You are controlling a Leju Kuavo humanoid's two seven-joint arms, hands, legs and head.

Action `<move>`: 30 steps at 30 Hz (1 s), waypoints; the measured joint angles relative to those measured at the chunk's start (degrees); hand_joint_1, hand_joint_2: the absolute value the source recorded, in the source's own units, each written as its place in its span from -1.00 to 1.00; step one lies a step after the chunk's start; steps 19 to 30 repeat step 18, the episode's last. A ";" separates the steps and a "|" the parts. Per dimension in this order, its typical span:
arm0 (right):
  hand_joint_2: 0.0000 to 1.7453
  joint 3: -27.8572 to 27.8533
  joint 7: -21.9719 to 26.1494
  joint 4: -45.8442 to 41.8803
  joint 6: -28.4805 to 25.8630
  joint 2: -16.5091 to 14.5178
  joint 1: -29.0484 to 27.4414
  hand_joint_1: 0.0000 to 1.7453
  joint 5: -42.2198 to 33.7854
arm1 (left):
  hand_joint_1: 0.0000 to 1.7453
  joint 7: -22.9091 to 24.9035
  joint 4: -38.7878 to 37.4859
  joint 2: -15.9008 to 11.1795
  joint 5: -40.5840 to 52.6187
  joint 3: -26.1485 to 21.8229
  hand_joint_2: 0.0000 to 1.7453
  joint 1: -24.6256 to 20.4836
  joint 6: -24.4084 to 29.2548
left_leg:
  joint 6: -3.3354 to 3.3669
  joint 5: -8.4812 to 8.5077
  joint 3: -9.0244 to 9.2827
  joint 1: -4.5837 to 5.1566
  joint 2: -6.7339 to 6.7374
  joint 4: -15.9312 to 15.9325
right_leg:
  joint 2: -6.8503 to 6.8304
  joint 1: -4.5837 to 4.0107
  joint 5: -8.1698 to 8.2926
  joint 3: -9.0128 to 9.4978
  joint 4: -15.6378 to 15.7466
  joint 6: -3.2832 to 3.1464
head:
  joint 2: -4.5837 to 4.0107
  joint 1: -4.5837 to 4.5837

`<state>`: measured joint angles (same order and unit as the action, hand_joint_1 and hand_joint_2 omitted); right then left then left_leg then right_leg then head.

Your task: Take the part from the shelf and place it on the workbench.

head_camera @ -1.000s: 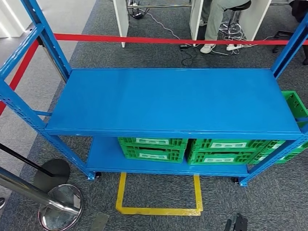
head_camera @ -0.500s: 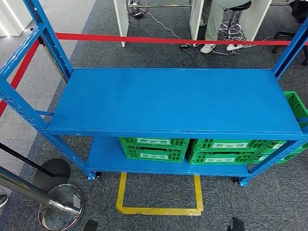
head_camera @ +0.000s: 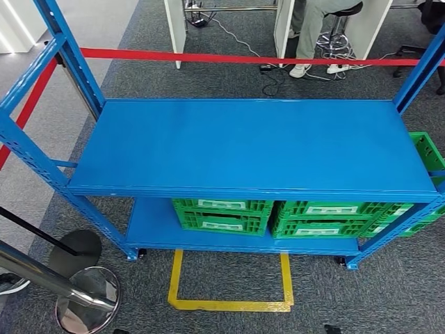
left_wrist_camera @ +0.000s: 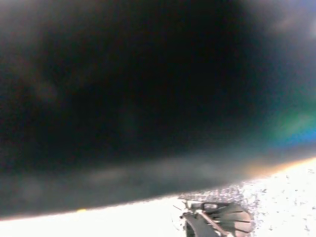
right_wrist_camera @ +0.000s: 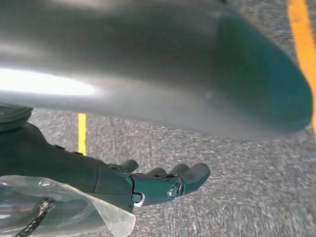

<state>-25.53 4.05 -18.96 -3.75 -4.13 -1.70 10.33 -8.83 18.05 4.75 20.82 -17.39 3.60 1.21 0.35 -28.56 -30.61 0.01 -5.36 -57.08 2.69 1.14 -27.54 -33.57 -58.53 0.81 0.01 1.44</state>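
The blue shelf's top board (head_camera: 252, 146) is bare. In the right wrist view my right hand (right_wrist_camera: 149, 185) hangs over grey carpet with its dark fingers stretched out. A clear plastic cover (right_wrist_camera: 56, 207) with a dark braided cable inside sits at its wrist, and the hand holds nothing. In the blurred left wrist view my left hand (left_wrist_camera: 217, 219) shows small against a bright floor. Its fingers are fanned apart and hold nothing.
Stacks of green crates (head_camera: 223, 214) (head_camera: 325, 218) stand on the lower shelf board. A yellow floor outline (head_camera: 228, 304) lies in front of the shelf and a chrome stanchion base (head_camera: 86, 299) sits at the left. Behind a red barrier tape (head_camera: 236, 58) a person (head_camera: 315, 28) sits at a white desk.
Both hands have sunk below the bottom edge of the head view. The shelf and the crates have not moved.
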 joint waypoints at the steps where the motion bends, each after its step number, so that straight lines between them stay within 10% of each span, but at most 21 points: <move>1: -1.00 1.36 -0.25 -0.16 0.21 0.18 -0.41 -1.00 -0.61 | -1.00 0.50 0.17 -0.26 -1.27 0.94 -1.00 0.30 -0.08 | 0.00 0.00 0.00 0.00 0.00 0.00 | 0.00 0.00 0.00 0.00 0.00 0.00 | 0.00 0.00; 17: -1.00 20.60 -3.79 -2.23 3.38 2.76 -5.75 -1.00 -9.73 | -1.00 8.20 2.51 -3.65 -19.83 13.63 -1.00 4.07 -0.93 | 0.06 -0.08 0.01 0.01 0.01 0.00 | 0.00 0.00 -0.05 0.02 0.02 0.04 | 0.01 0.01; 30: -1.00 20.95 -3.84 -2.26 3.44 2.81 -5.82 -1.00 -9.88 | -1.00 8.34 2.55 -3.71 -20.16 13.86 -1.00 4.13 -0.97 | 0.06 -0.08 0.01 0.01 0.01 0.00 | 0.00 0.00 -0.05 0.02 0.02 0.04 | 0.01 0.01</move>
